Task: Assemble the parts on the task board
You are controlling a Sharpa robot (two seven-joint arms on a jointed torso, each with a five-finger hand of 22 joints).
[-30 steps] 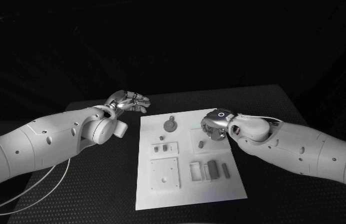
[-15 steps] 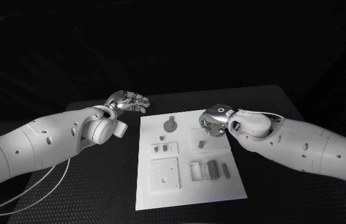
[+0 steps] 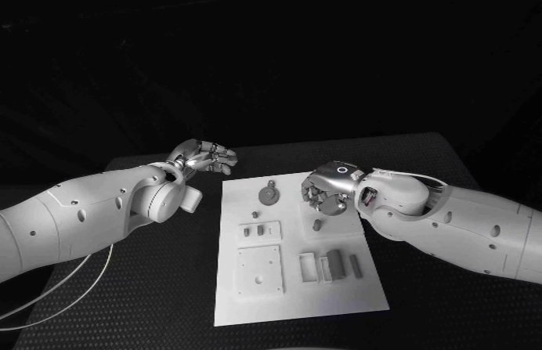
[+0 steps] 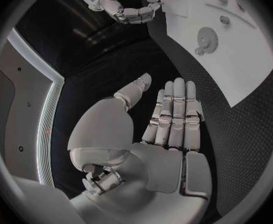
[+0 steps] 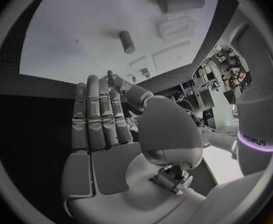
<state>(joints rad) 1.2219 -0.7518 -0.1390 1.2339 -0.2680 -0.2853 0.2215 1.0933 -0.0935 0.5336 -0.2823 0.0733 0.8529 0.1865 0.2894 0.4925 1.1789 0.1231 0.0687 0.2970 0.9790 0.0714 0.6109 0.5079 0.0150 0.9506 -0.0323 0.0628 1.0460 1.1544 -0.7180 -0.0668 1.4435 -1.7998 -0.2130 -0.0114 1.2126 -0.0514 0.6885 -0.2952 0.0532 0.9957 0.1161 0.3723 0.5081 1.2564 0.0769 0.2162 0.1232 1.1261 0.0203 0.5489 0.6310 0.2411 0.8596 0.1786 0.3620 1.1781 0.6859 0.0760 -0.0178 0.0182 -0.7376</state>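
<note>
Right robot hand (image 3: 325,192) hovers over the task board (image 3: 296,287) – holding a part, fingers closed on it, likely just lifted off the board. Left robot hand (image 3: 204,157) idles beside the board, fingers apart, empty.

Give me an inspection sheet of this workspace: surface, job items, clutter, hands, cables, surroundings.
Surface: black table, textured, with the white task board in the middle.
Job's things: grey parts on the board, among them a round disc, a short peg and upright blocks.
Clutter: nothing seen.
Hands: left hand off the board's far left corner, fingers apart, holding nothing; right hand over the board's far right area, a part in its fingers.
Cables: a white cable loops under the left arm.
Surroundings: dark; nothing seen in the head view.
</note>
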